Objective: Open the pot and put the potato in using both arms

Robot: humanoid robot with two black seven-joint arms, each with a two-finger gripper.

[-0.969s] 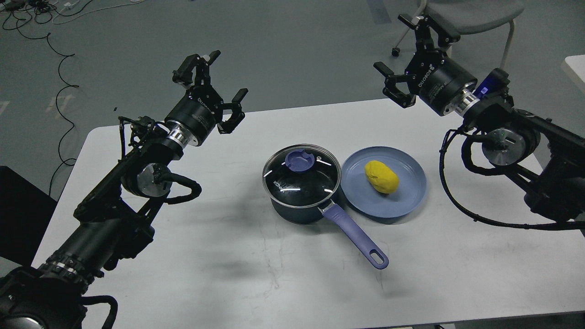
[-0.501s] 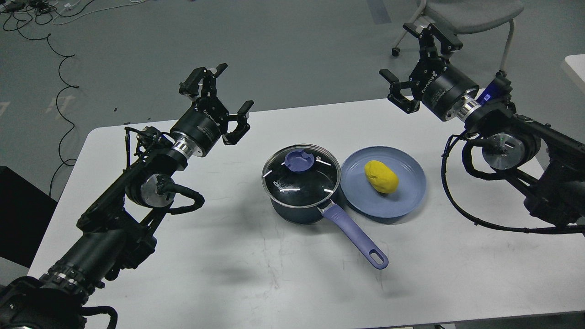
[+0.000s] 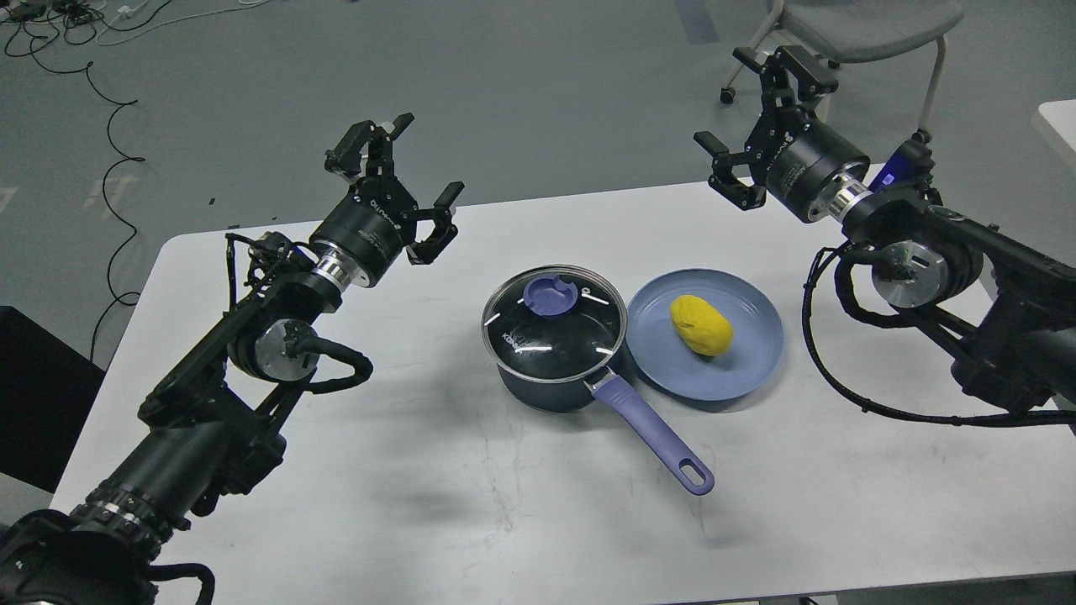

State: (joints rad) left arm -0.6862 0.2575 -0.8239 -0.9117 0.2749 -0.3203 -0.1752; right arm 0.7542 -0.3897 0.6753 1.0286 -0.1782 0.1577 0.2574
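Note:
A dark pot (image 3: 542, 382) with a purple handle (image 3: 654, 433) stands at the middle of the white table (image 3: 420, 504). Its glass lid (image 3: 555, 323) with a purple knob (image 3: 551, 297) is on. A yellow potato (image 3: 701, 324) lies on a blue plate (image 3: 756, 353) right of the pot. My left gripper (image 3: 393, 176) is open and empty, raised above the table's back left, well left of the pot. My right gripper (image 3: 761, 113) is open and empty, raised beyond the table's far edge, above and behind the plate.
A grey chair (image 3: 866, 21) stands on the floor behind the right arm. Cables (image 3: 109, 109) lie on the floor at the far left. A white surface's corner (image 3: 1061, 122) shows at the right edge.

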